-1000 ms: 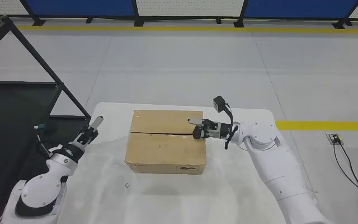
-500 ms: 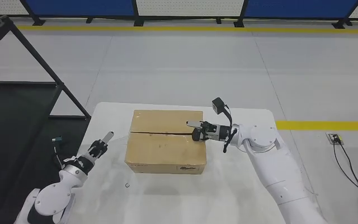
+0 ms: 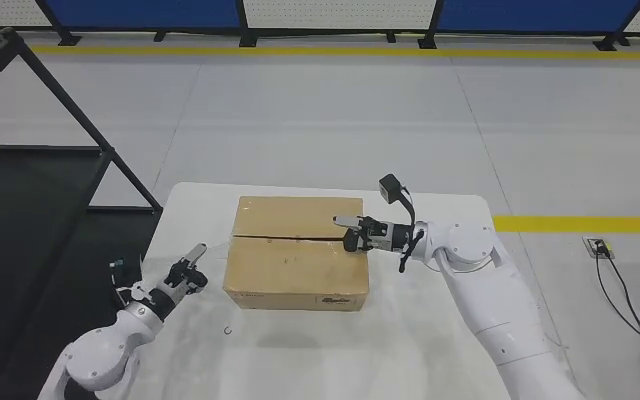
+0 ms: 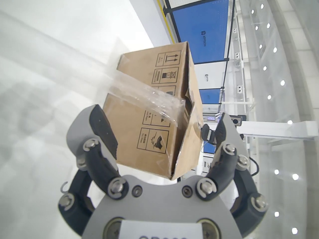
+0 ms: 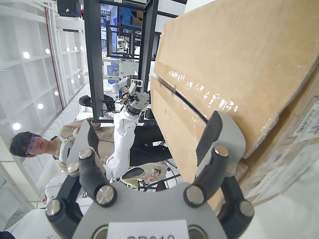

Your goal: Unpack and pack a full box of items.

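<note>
A brown cardboard box (image 3: pixel 298 250) sits in the middle of the white tabletop (image 3: pixel 420 340), closer to the far edge. Its two top flaps are shut, so what is inside is hidden. Clear tape (image 4: pixel 144 98) sticks to its left end. The right gripper (image 3: pixel 348 228) is over the seam at the right end, jaws wide. The left gripper (image 3: pixel 196 258) hangs just beside the left end, jaws wide and holding nothing.

Box (image 3: pixel 297 255) on table (image 3: pixel 330 350), left gripper (image 3: pixel 197 256) beside, right gripper (image 3: pixel 347 228) above
</note>
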